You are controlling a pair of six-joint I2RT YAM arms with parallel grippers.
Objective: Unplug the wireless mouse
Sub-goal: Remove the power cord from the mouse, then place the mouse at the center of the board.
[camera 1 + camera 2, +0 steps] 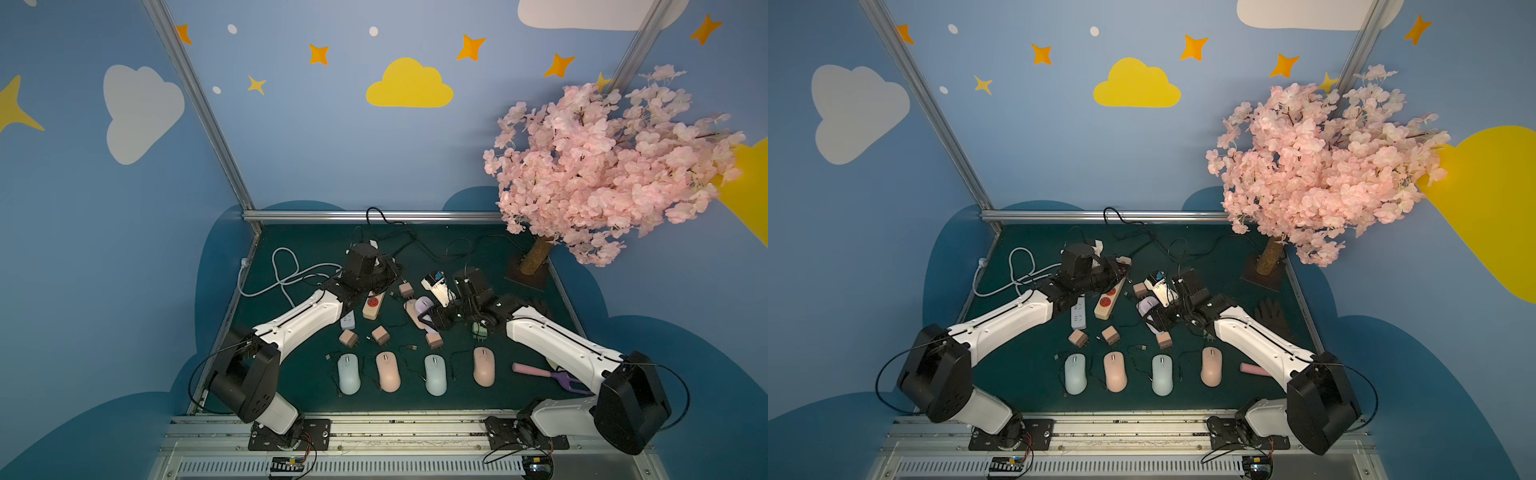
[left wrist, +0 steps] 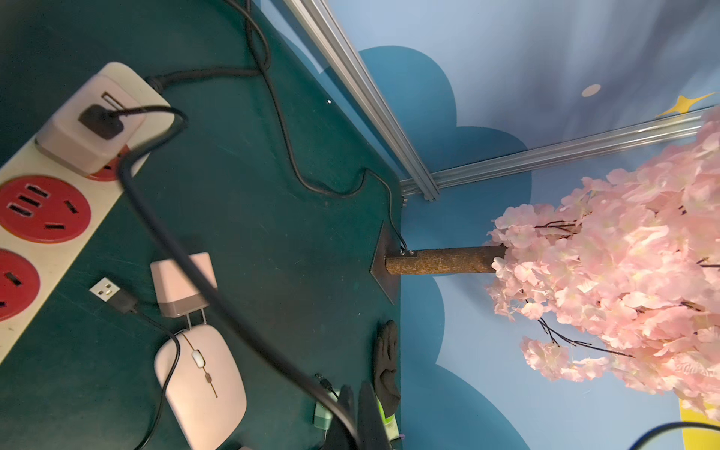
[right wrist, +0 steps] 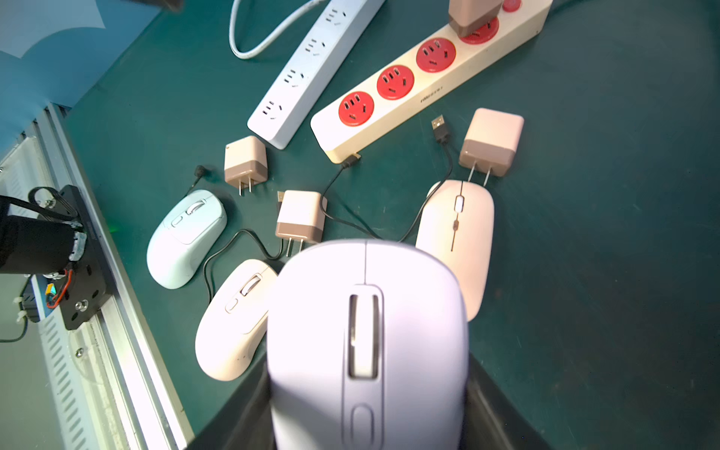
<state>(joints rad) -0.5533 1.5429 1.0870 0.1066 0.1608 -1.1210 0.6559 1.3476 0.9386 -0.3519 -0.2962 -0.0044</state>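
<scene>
While the right gripper (image 1: 432,318) clamps the lilac mouse (image 3: 366,331) by its sides, over the flat pink mouse (image 3: 463,233) at mid-mat, the left gripper (image 2: 356,420), pressed together, pinches the black cable (image 2: 175,241). Cable origin: charger (image 2: 89,124), seated in the end socket of the strip (image 2: 105,195).

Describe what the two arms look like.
Both the left arm and right arm have white, rounded links with a dark seam, bulky black joint housings and black jaws. A thin black cable loops past each elbow. Each is mounted on a black base plate bolted to the aluminium rail.
</scene>
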